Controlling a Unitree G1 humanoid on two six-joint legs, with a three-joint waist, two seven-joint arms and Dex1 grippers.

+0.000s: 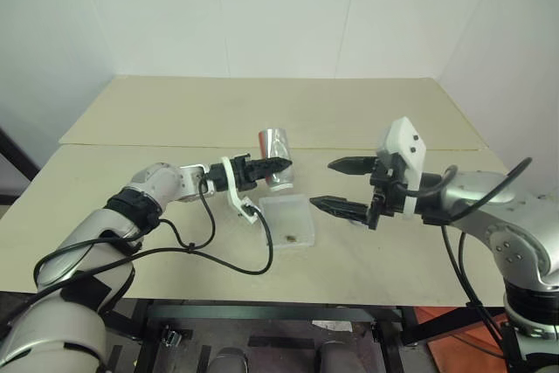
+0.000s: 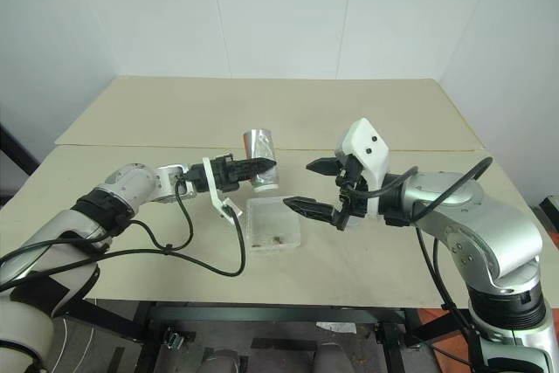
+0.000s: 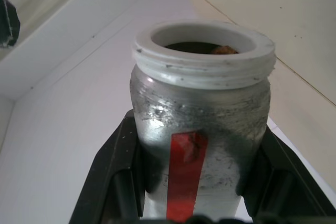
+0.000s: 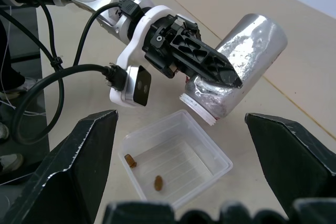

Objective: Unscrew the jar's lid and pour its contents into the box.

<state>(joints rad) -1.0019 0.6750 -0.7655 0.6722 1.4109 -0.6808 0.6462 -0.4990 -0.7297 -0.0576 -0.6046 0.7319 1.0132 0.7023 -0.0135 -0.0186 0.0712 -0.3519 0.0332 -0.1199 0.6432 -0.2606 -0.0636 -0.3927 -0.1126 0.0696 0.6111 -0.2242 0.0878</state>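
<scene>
1. The jar (image 4: 239,61) is up in the air, tipped over so its open mouth points down at the box (image 4: 178,163).
2. The jar has no lid on. Its white screw rim is bare, and a red strip runs down its side.
3. In the left wrist view, something brown sits just inside the jar's mouth.
4. The left gripper (image 1: 278,166) pinches the jar, with one black finger pressed on each side.
5. The box sits on the table (image 1: 393,111), right under the jar's mouth.
6. Two small brown pellets (image 4: 143,172) lie on the floor of the box, a little apart.
7. The right gripper (image 1: 339,184) hangs just beside the box, on the other side from the left arm. Its two black fingers are spread wide and hold nothing.
</scene>
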